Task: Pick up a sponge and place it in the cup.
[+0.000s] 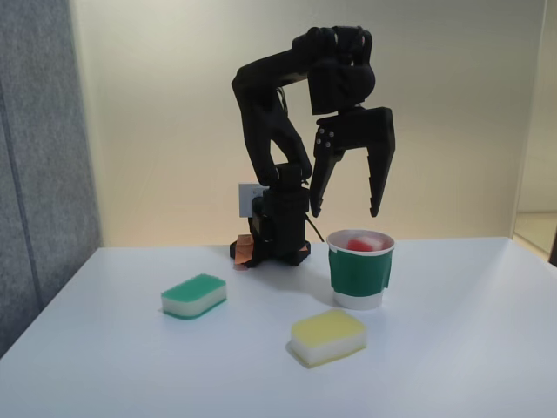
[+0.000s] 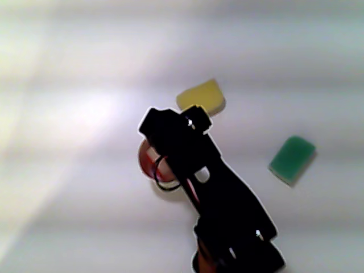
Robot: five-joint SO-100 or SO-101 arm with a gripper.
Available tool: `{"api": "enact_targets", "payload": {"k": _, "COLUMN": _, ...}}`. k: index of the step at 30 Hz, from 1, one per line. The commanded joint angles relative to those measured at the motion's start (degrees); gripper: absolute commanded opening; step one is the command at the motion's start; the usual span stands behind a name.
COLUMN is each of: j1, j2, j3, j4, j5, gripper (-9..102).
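The cup (image 1: 359, 274), white paper with a dark green sleeve, stands right of centre on the white table. The red sponge (image 1: 360, 241) lies inside it, its red top and white layer showing above the rim. My black gripper (image 1: 346, 211) hangs open just above the cup's mouth, fingers pointing down, nothing between them. From above, in the other view, the arm covers most of the cup (image 2: 145, 160); a reddish patch shows inside it beside the arm. The gripper's jaws are hidden there.
A green-topped sponge (image 1: 194, 295) (image 2: 292, 158) lies on the table left of the cup in the fixed view. A yellow-topped sponge (image 1: 328, 336) (image 2: 201, 96) lies in front of the cup. The arm's base (image 1: 277, 235) stands behind. A grey panel (image 1: 39, 157) borders the left.
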Motion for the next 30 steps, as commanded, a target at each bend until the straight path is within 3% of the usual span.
{"api": "enact_targets", "payload": {"k": 1, "j1": -1.14, "j2": 0.88, "j3": -0.35, "j4": 0.88, "j5": 0.97, "gripper": 32}}
{"api": "enact_targets", "payload": {"k": 6, "j1": 0.18, "j2": 1.58, "j3": -1.85, "j4": 1.49, "j5": 1.93, "gripper": 25}}
{"api": "enact_targets", "payload": {"k": 10, "j1": 2.72, "j2": 3.96, "j3": -3.43, "j4": 3.08, "j5": 2.99, "gripper": 0}}
{"api": "enact_targets", "payload": {"k": 15, "j1": 8.44, "j2": 9.93, "j3": -3.08, "j4": 2.72, "j5": 2.02, "gripper": 0}}
{"api": "enact_targets", "payload": {"k": 23, "j1": 22.24, "j2": 23.55, "j3": 3.69, "j4": -13.1, "j5": 8.44, "gripper": 0}}
{"api": "enact_targets", "payload": {"k": 30, "j1": 31.29, "j2": 34.54, "j3": 11.6, "j4": -17.4, "j5": 11.16, "gripper": 0}}
